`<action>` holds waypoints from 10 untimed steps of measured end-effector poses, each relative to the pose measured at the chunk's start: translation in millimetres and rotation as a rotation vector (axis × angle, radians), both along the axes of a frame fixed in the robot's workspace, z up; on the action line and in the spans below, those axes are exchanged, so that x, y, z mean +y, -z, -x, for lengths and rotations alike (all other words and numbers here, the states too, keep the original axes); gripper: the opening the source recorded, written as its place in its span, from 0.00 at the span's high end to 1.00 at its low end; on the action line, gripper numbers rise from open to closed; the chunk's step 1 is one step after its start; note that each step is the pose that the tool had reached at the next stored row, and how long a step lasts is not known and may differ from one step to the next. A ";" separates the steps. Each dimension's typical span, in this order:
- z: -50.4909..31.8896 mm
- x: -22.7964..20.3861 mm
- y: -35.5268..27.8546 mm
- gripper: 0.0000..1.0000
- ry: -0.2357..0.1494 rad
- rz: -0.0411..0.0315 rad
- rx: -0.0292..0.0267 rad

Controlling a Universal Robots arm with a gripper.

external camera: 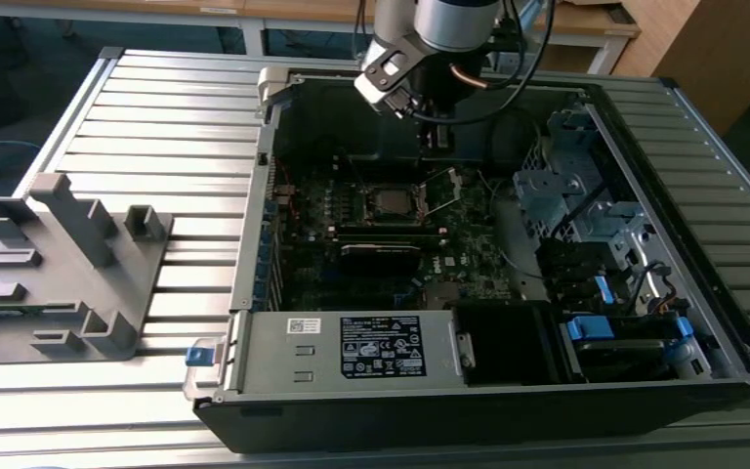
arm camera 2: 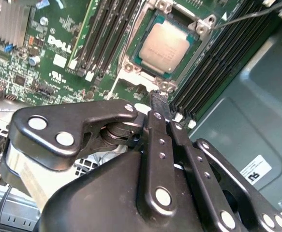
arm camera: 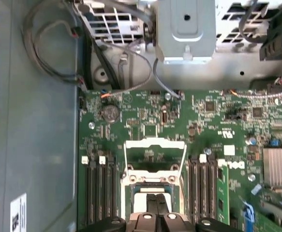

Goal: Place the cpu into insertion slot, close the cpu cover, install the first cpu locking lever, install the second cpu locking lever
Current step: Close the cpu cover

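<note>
The gripper point(external camera: 437, 132) is hanging above the board at the far side of the open computer case point(external camera: 251, 244). In the second wrist view its fingers point(arm camera 2: 153, 130) are pressing together to a narrow tip, and nothing is sitting between them. The cpu point(arm camera 2: 169, 42) is lying flat in its socket, grey top up, apart from the fingertips. The cpu cover point(arm camera: 155, 143) is standing open, hinged back from the socket, with green board showing through its window. A thin wire lever point(arm camera 2: 249, 16) is running out from the socket's corner over the memory slots point(arm camera 2: 218, 63). The case is resting on a slatted metal table point(external camera: 153, 127), and a grey holder point(external camera: 62, 264) is sitting at the exterior view's left.
</note>
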State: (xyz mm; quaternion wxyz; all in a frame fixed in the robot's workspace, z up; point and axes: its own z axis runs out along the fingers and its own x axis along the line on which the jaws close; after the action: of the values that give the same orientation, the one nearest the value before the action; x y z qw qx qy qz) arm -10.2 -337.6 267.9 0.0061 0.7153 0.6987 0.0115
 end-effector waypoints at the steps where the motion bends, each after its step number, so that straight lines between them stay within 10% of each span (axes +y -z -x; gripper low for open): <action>1: -1.8 0.0 0.0 0.89 0.000 0.0000 0.0000; 10: -22.9 0.1 0.1 0.89 0.000 0.0001 0.0000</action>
State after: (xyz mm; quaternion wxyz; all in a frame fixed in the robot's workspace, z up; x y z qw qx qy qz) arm 12.6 -337.5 267.8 0.0061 0.7153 0.6987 0.0115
